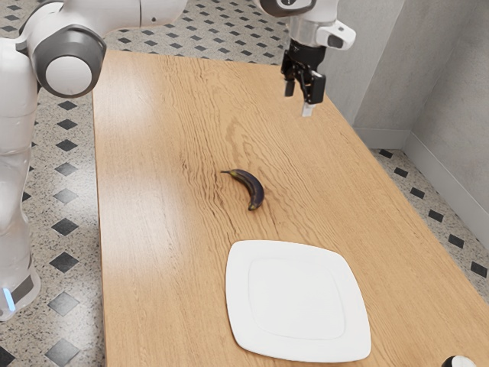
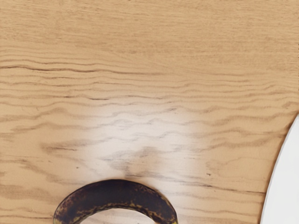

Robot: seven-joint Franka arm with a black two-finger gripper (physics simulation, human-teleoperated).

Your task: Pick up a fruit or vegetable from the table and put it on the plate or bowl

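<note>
Banana [image 1: 249,186]: stem left in exterior view, tip toward plate [image 1: 294,302]; gripper [image 1: 301,98] parted, empty.

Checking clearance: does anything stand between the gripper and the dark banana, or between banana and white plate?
Nothing visible. The black gripper hangs above bare wooden table; the dark curved banana lies alone, bare wood between it and the white square plate.

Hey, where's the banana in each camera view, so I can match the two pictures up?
Exterior view: the banana lies near the middle of the table, apart from the white plate.
Wrist view: the dark curved banana lies on the wood, with the white plate edge off to its side.
Shared landmark: the white plate.
</note>
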